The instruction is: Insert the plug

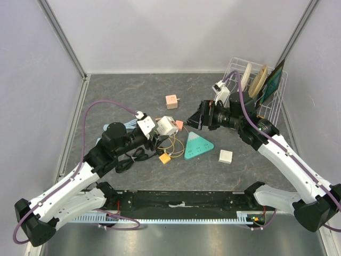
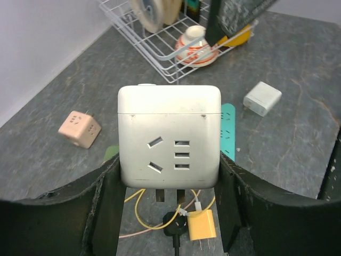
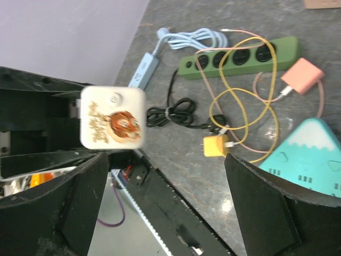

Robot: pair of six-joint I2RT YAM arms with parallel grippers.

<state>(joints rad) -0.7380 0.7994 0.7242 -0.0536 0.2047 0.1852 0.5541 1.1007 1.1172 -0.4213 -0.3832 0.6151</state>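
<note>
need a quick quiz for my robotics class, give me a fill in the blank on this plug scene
1. The left arm's jaws grip a socket cube coloured ___.
2. The right arm's jaws stand ___, holding nothing.
3. The long power strip with four round sockets is ___.
Missing words: white; open; green.

Top view: you look down from above and behind the arm bases over the whole surface [image 1: 133, 90]. Left wrist view: close, along the left tool [image 2: 169, 162] toward the rack [image 2: 160, 58]. Right wrist view: close, past the right tool [image 3: 168, 160], leftward and down. All three share the cube [image 1: 167, 125].
</note>
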